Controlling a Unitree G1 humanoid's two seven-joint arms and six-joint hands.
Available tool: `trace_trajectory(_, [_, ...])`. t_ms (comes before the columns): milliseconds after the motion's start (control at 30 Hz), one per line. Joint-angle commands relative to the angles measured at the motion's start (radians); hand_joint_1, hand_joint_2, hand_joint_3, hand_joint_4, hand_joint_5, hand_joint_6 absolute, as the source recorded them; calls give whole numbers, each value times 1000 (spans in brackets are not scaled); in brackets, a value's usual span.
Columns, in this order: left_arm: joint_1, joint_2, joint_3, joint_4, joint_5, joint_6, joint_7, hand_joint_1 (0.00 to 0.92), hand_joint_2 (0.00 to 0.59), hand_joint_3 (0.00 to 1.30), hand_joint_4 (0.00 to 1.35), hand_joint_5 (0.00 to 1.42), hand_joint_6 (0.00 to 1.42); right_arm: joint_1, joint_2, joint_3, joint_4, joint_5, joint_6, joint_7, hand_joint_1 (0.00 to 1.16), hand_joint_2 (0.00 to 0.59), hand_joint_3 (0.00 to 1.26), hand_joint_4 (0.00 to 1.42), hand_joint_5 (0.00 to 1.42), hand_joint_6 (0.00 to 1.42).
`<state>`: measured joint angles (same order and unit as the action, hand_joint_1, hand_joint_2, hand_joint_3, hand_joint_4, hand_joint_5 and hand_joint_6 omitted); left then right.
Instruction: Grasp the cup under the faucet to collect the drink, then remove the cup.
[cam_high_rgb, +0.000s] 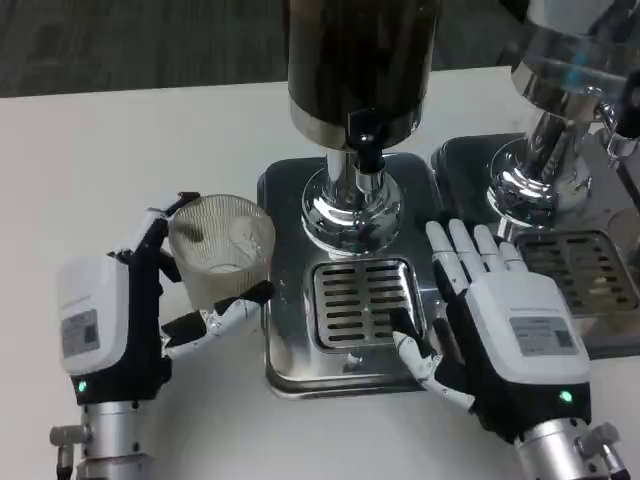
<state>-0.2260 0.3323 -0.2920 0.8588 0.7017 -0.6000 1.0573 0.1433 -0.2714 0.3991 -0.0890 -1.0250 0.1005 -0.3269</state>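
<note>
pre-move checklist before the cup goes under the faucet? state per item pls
1. Left hand holds the clear ribbed plastic cup: ok, fingers wrap its sides.
2. Cup upright, mouth up: ok.
3. Cup under the black faucet of the dark-tank drink dispenser: not ok, it sits left of the slotted steel drip tray, by the base edge.
4. Drip tray free for the cup: not ok, the right hand hovers over the base and its thumb lies over the tray's right edge.
5. Cup empty: cannot tell, the ribbed wall blurs the inside.
6. Faucet dripping: cannot tell.
</note>
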Motion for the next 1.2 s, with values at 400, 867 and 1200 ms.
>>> trace_trajectory(400, [-134, -78, -101, 103, 65, 8, -25, 635, 18, 398, 586, 845, 1056, 77, 22, -2, -70, -32, 30, -49, 322, 447, 25, 0, 0, 0])
trace_trajectory(867, [-282, -153, -192, 297, 80, 55, -66, 662, 4, 442, 625, 885, 1090, 159, 29, -5, -148, -62, 68, -32, 334, 443, 25, 0, 0, 0])
trace_trajectory(1200, [-267, -189, -228, 322, 58, 47, -83, 320, 21, 317, 553, 885, 1062, 198, 19, -24, -198, -65, 84, 2, 338, 443, 25, 0, 0, 0])
